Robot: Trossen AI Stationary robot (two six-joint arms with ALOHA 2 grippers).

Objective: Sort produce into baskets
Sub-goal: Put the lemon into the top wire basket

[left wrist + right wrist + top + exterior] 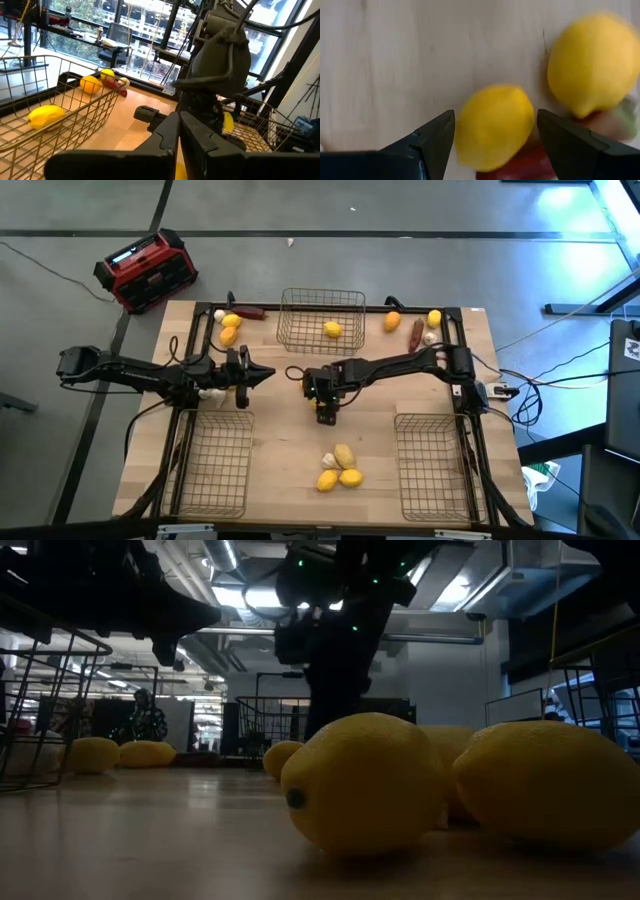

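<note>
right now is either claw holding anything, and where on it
Nothing held: the right claw is open above a lemon; the left claw looks shut and empty.

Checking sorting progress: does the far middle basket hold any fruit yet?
Yes, one yellow lemon lies inside the far middle basket.

High cam looks straight down on whole table; low cam sits at tabletop level, v. close to near lemons; right wrist cam looks down close on other lemons; left wrist cam faces across far basket.
</note>
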